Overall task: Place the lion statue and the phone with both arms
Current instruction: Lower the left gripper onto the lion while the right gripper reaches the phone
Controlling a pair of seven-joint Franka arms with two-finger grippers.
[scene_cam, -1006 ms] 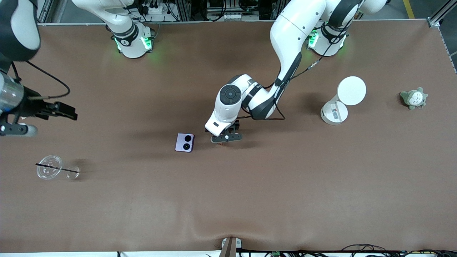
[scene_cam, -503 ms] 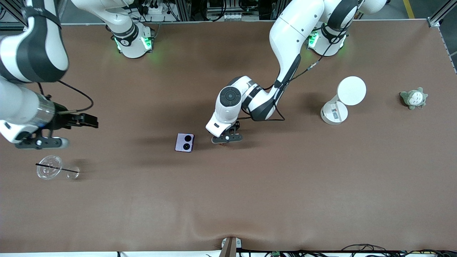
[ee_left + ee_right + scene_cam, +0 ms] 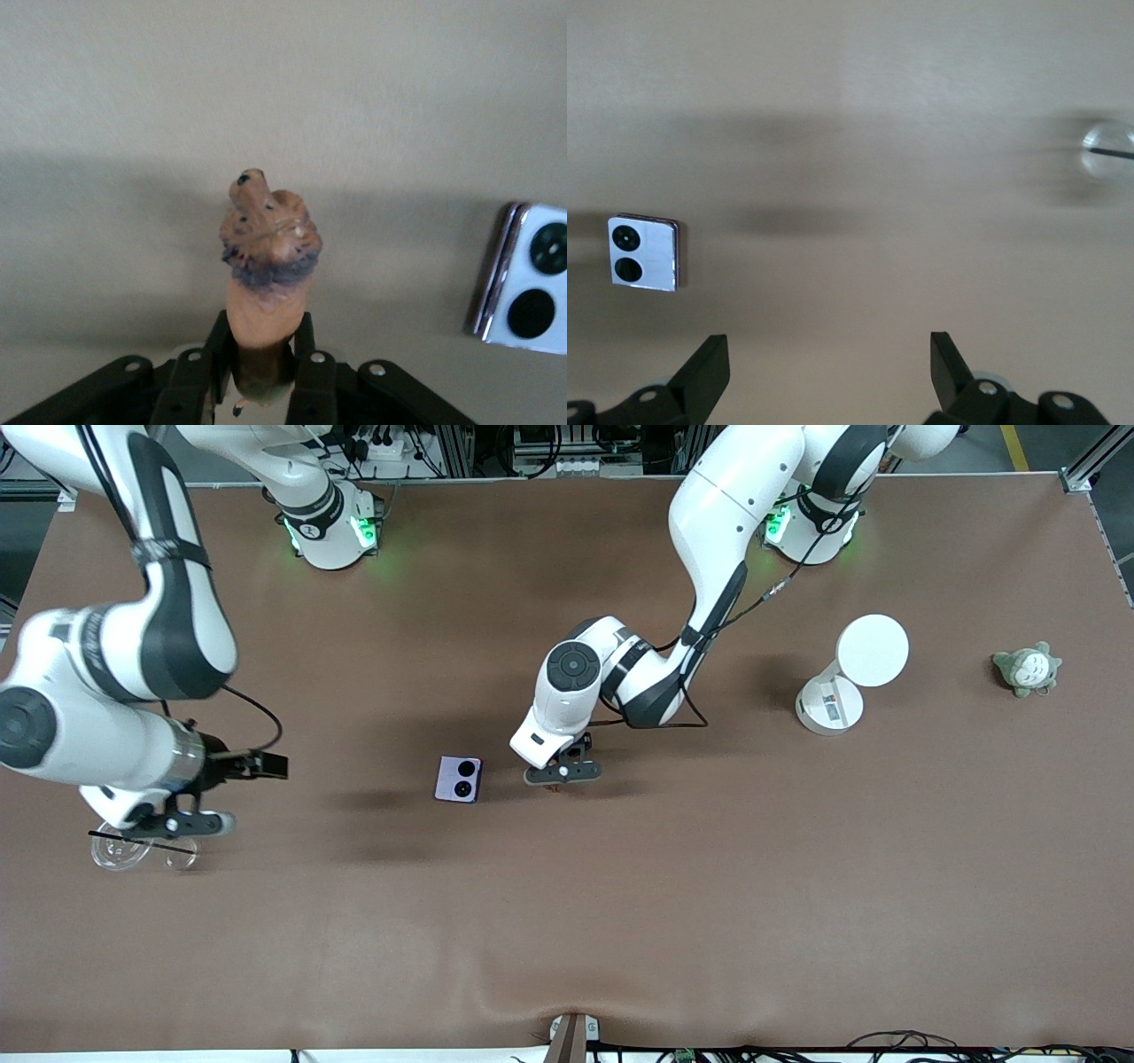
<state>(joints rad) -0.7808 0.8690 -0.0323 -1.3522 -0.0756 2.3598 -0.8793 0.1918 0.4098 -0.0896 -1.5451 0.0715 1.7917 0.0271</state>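
Lion statue [image 3: 266, 266] clamped in left gripper [image 3: 562, 772], beside phone [image 3: 459, 779]

Brown matte worktop [image 3: 709, 886] fills nearly the whole front view. At the lower left of that frame lies a clear plastic cup lid [image 3: 120, 853] with a thin black straw [image 3: 146, 844] across it, and a smaller clear round piece [image 3: 183, 856] just beside it. In the upper right stands a white cylindrical lamp-like object with a round flat disc top [image 3: 873, 650] and a labelled round base [image 3: 828, 705]. Well apart from it, at the frame's right edge, sits a small grey-green plush toy with a pale belly [image 3: 1027, 669].
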